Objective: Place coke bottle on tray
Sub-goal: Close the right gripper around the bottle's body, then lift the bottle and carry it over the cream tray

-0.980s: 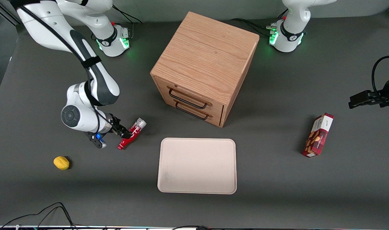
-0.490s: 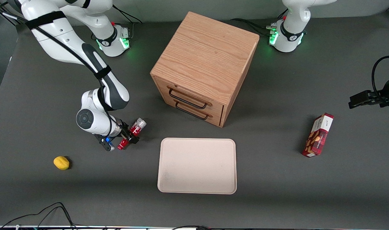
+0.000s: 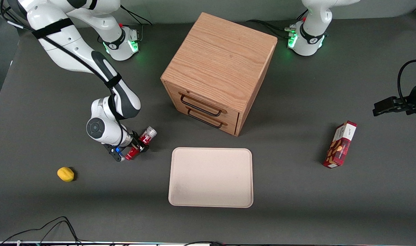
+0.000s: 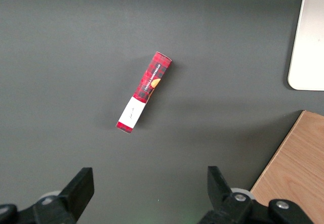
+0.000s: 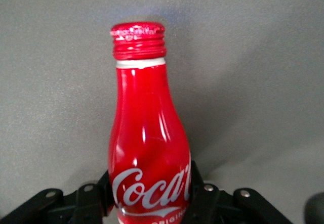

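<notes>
- The gripper (image 3: 136, 147) has shifted closer over the coke bottle (image 3: 141, 143) and now pinches its body.
- The bottle lies on the table, near the tray (image 3: 211, 177).

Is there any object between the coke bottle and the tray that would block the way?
Nothing visible does. The claw is at the coke bottle, which lies on the table beside the tray; only bare table separates them. The lemon lies away from this path.

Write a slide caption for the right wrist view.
Gripper straddling the body of the slim red coke bottle with white script lettering, lying on the dark grey table.
</notes>
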